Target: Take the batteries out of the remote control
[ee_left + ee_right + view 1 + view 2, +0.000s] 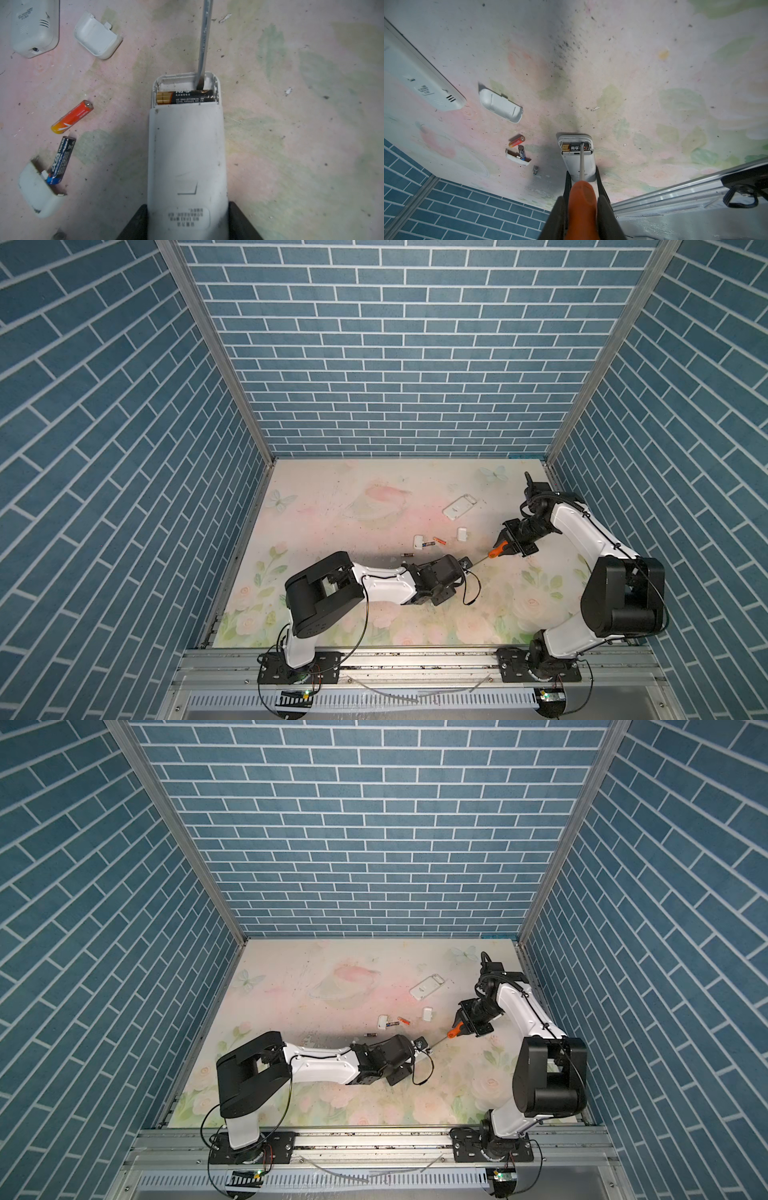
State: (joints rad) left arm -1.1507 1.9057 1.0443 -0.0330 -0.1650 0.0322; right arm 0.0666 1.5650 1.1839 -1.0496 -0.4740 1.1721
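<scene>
Left wrist view: left end effector (188,204) clamps remote (187,145) | right end effector (581,207) grips screwdriver (582,193) | three batteries (72,116) out on table (291,124) | last battery (187,97) seated in compartment.

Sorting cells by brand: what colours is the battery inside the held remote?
The battery is black with a gold end; clearest in the left wrist view.

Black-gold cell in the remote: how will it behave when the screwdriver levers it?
Likely rigid and slick: the battery is a smooth round cell, so the screwdriver tip may skid off. It sits snug in the remote, so may pop free suddenly. Once out, it will probably roll on the table.
</scene>
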